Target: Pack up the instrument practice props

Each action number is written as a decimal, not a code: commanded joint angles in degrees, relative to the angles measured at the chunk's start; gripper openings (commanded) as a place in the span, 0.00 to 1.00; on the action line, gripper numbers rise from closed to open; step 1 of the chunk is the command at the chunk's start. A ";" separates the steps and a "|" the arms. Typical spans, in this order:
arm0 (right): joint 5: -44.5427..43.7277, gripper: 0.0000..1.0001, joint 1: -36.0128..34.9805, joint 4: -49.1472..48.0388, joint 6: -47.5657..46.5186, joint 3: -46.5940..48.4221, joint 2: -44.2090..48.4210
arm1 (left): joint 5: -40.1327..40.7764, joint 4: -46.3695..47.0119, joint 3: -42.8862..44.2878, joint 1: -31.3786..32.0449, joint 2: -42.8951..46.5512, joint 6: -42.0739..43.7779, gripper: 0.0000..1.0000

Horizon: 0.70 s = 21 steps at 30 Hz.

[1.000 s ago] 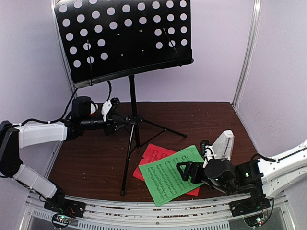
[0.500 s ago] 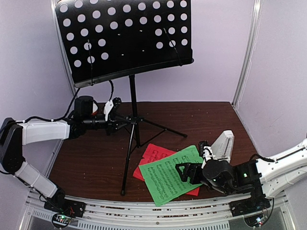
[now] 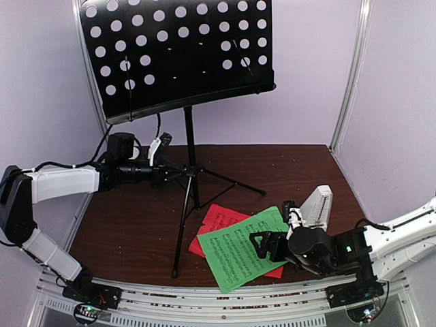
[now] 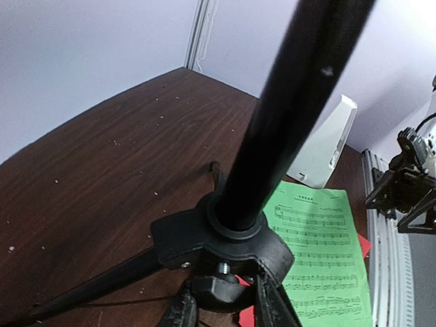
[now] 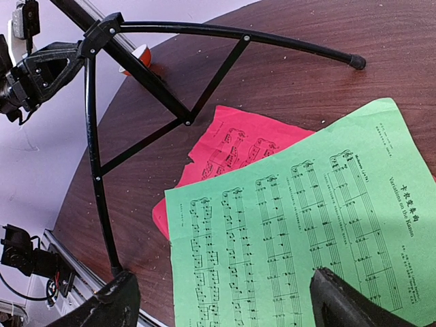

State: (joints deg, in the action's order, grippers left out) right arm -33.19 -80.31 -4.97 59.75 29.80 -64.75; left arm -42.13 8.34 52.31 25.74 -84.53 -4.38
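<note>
The black music stand point(image 3: 177, 54) stands at the table's back left, its perforated desk high on the pole point(image 4: 293, 102). My left gripper point(image 3: 170, 172) reaches in from the left and is shut on the clamp knob point(image 4: 221, 289) under the tripod hub point(image 4: 218, 238); its fingers point(image 4: 180, 310) flank the knob. The green page point(image 3: 242, 248) overlaps the red page point(image 3: 219, 216) in front of the stand. Low over the green page point(image 5: 300, 225) my right gripper point(image 5: 231, 306) hangs open, holding nothing. The white metronome point(image 3: 317, 206) stands upright just behind that arm.
A small orange-and-white bowl point(image 5: 139, 58) sits behind the tripod legs point(image 5: 95, 170), near the left wall. Purple walls and a metal frame post point(image 3: 351, 75) close in the table. A metal rail point(image 3: 204, 303) runs along the near edge.
My left gripper has narrowed onto the knob under the tripod hub and its wrist has lifted slightly. The right arm, the pages and the metronome have stayed put.
</note>
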 commanded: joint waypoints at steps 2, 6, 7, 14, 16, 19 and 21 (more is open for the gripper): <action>-1.02 0.89 0.24 1.19 -0.39 0.73 1.28 | -5.96 -3.04 1.88 -0.29 2.61 -14.45 0.06; -0.94 0.89 0.21 1.11 -0.41 0.49 1.29 | -6.49 -4.17 2.18 -0.47 2.57 -24.53 0.06; -0.96 0.89 0.21 1.11 -0.43 0.46 1.29 | -6.71 -4.72 2.50 -0.55 2.23 -27.04 0.06; -0.67 0.89 0.20 1.36 0.05 0.22 1.53 | -9.79 -2.29 2.55 -1.08 1.25 -37.32 0.06; -0.56 0.89 0.22 1.37 0.27 0.05 1.71 | -10.59 -1.36 2.39 -1.09 0.84 -39.20 0.08; -0.65 0.88 0.18 1.45 0.33 0.04 2.03 | -11.62 0.15 1.93 -1.07 0.28 -40.87 0.11; -0.72 0.89 0.24 1.81 0.43 0.12 2.29 | -11.41 0.27 1.83 -1.11 0.28 -40.77 0.17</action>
State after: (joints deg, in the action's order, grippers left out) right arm -33.19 -80.31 -4.58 59.92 29.80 -63.68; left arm -49.65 4.54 53.17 24.67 -84.03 -41.17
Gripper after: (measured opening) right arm 0.885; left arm 0.241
